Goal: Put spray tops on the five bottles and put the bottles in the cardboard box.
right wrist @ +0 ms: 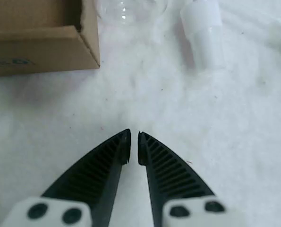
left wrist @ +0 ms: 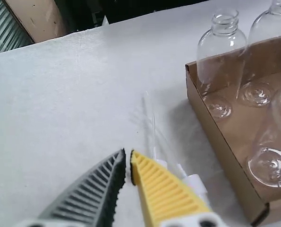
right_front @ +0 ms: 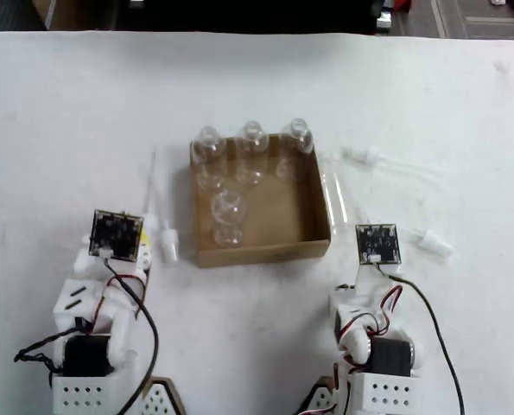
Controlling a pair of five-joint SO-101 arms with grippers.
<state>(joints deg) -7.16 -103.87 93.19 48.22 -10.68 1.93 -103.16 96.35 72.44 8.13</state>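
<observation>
The left pincer (left wrist: 128,164) is seen all but closed, with nothing held, low over the table (left wrist: 60,94). A spray top (left wrist: 193,182) lies just beside its yellow finger, and the thin tube is laid along the outside of the cardboard box (left wrist: 216,137). Four open-necked bottles (right_front: 251,138) are stood inside the box, three along the far wall and one nearer. The right pincer (right wrist: 133,142) is closed to a slit and empty. A second spray top (right wrist: 204,33) lies ahead of it, well apart, near the box's corner.
</observation>
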